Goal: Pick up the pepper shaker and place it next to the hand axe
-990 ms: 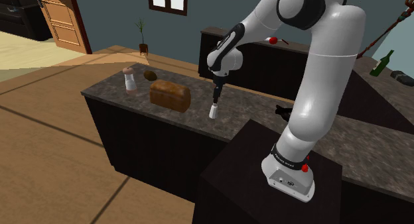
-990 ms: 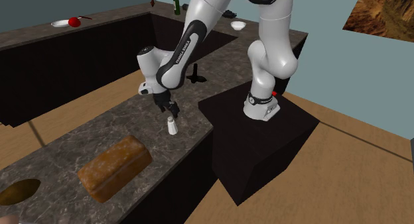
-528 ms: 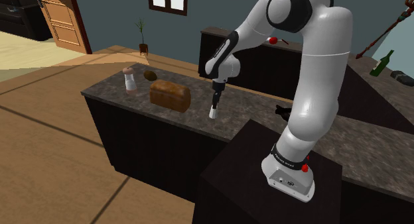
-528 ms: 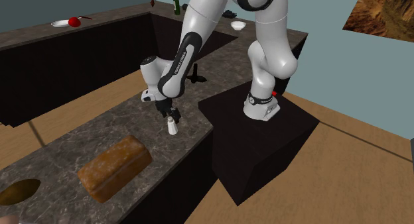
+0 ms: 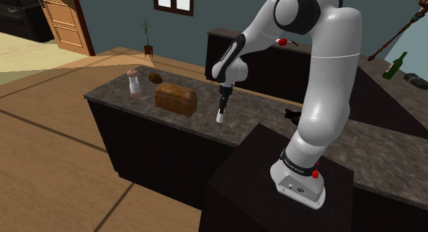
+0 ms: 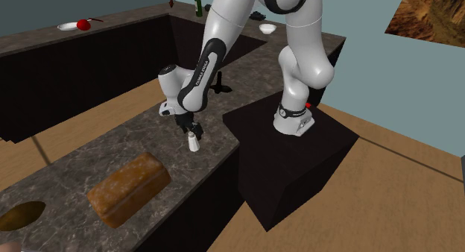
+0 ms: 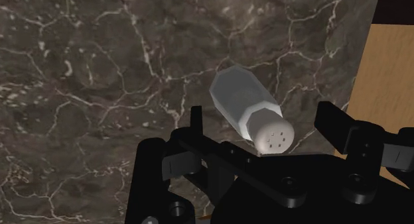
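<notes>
A small white pepper shaker [image 5: 221, 117] [image 6: 194, 143] stands upright on the dark marble counter [image 5: 130, 100], near its front edge. My black gripper [image 5: 221, 107] [image 6: 191, 131] points straight down over it. In the wrist view the shaker [image 7: 247, 110] sits between the two fingers [image 7: 195, 120], which stand apart and do not touch it, so my gripper [image 7: 263, 123] is open. A small dark thing lies further along the counter, close to the stand.
A brown bread loaf [image 5: 175, 99] [image 6: 128, 187] lies beside the shaker. Past it stand a brown-capped shaker [image 5: 134, 82] and a brown oval hand axe. The black stand [image 5: 274, 176] adjoins the counter. A green bottle [image 5: 394, 64] stands on the back counter.
The arm has sunk a little, bringing the open gripper lower around the pepper shaker's top. The shaker has not moved.
</notes>
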